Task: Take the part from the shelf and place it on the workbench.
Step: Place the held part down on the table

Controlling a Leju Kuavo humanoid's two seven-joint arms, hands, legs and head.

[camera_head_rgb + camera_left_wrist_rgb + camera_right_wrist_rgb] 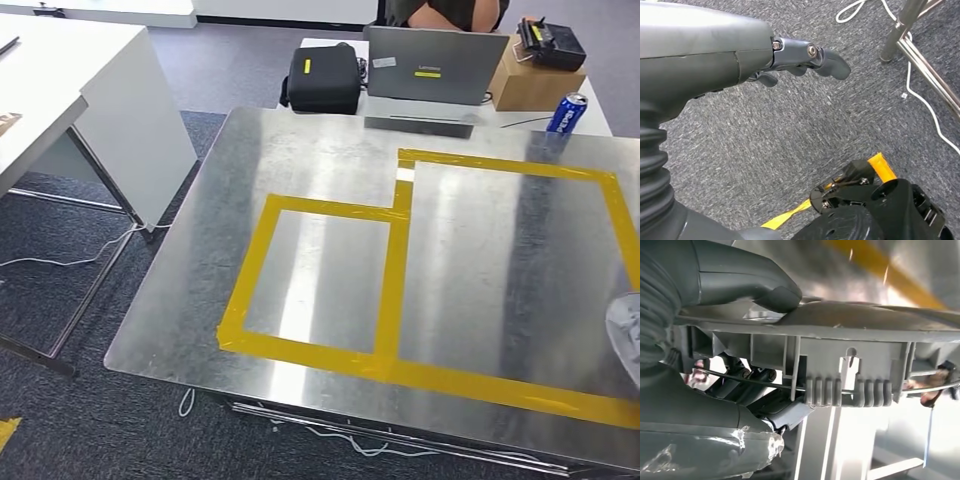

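My right hand (715, 295) grips a grey plastic part (851, 365), a long moulded piece with ribs and clips. The thumb (764, 285) presses on one face and the darker fingers lie under the other. Shiny metal and yellow tape show just beyond the part. In the head view a grey piece of the part (625, 335) comes in at the right edge, over the metal workbench (332, 150). My left hand (791, 57) hangs above grey carpet with its fingers stretched out, holding nothing.
Yellow tape marks a small rectangle (317, 280) and a larger one (513, 270) on the workbench. Behind it are a black bag (324, 78), a laptop (434, 65), a cardboard box (532, 85), a blue can (566, 112) and a seated person (445, 12). A white table (68, 90) stands left.
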